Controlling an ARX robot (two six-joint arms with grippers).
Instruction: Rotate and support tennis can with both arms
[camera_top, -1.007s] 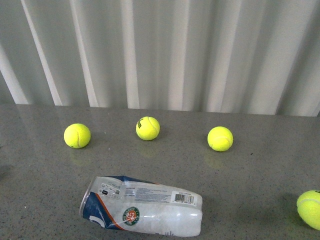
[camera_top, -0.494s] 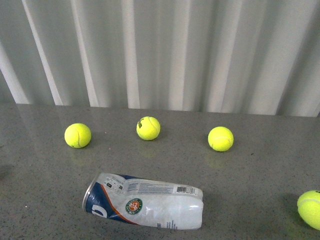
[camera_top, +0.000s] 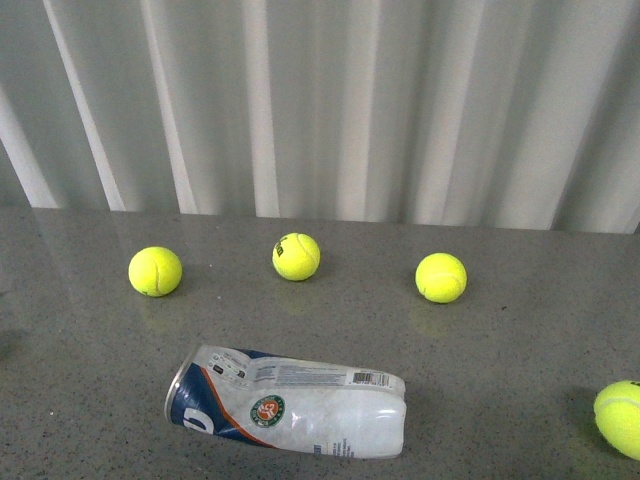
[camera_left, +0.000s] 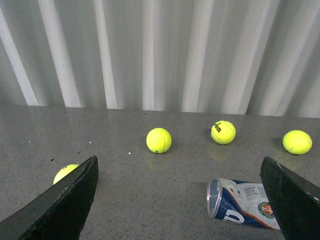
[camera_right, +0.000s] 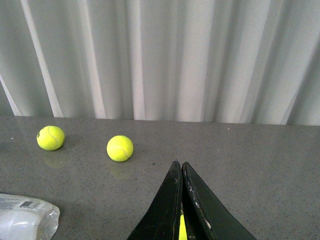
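While the tennis can (camera_top: 285, 415) lies on its side on the grey bench (camera_top: 520, 340) at about 6 o'clock in the front view, neither arm shows there, so nothing touches it yet. Its silver rim (camera_top: 176, 388) points to roughly 9 o'clock and its crumpled closed end (camera_top: 395, 425) to 3 o'clock. Lying flat like this it must be turned before it can stand, which is presumably why two hands are wanted, one to tip and one to steady. Beyond it three yellow balls sit in a loose row, the left ball (camera_top: 155, 271) at 10 o'clock from the can, the middle ball (camera_top: 296, 256) at 12 o'clock and the right ball (camera_top: 441, 277) at 2 o'clock, while a fourth ball (camera_top: 620, 418) lies at 3 o'clock. Seen from the left wrist, the left hand (camera_left: 179, 162) is spread wide and holds nothing, its fingers (camera_left: 65, 205) far apart. The can's open rim faces it just inside one finger, a stance that looks suited to closing around that end, and a further ball (camera_left: 67, 172) peeks out behind the other finger. Seen from the right wrist, the right hand (camera_right: 179, 165) has its fingers pressed together. Only a sliver of yellow shows through the slit, most likely a ball on the bench behind, and the can's crumpled end lies well apart from it.
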